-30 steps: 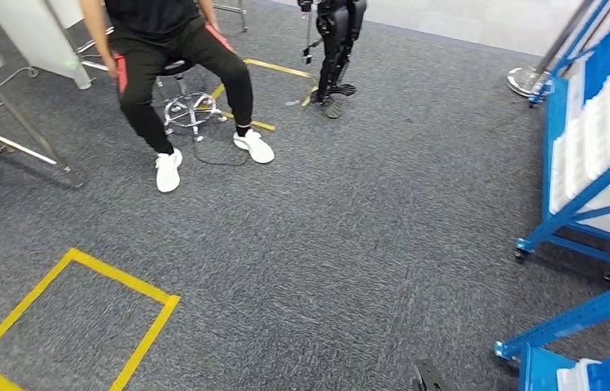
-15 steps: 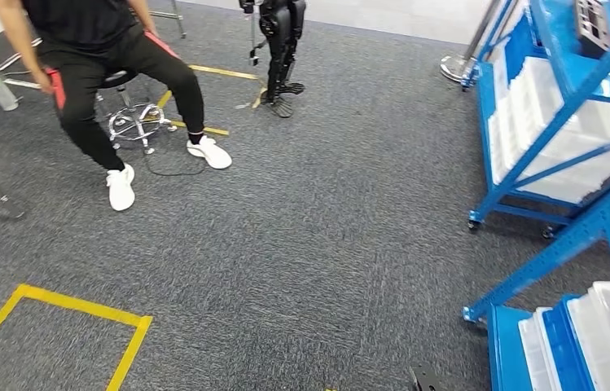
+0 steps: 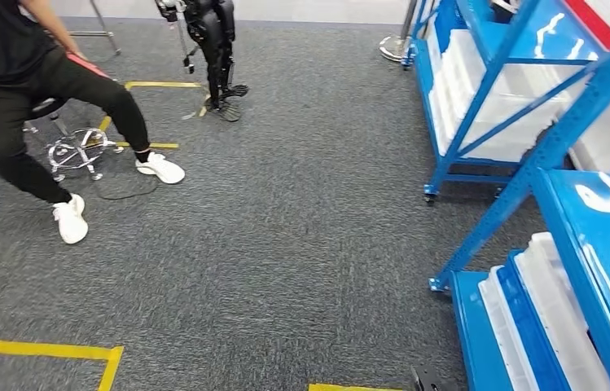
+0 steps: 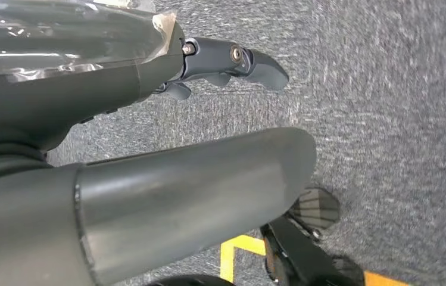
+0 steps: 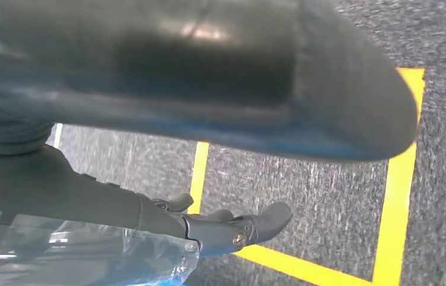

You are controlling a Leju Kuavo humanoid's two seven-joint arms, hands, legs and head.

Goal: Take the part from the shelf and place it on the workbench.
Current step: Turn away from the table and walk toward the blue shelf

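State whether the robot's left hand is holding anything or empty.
Empty. In the left wrist view the left hand hangs over grey carpet, its fingers stretched out with nothing between them.

- Head view: bright, even light; white glare on the blue shelf (image 3: pixel 603 204) tops; soft shadows; slight blur.
- Wrist views: carpet (image 4: pixel 387 89) streaked by blur; near thumb (image 5: pixel 208 71) out of focus, dark.

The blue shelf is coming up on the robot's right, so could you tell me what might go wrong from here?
1. The blue shelf stands close on the right; a wide turn could clip its upright.
2. A seated person stretches a leg across the carpet, near any leftward path.
3. Another robot's legs stand ahead.
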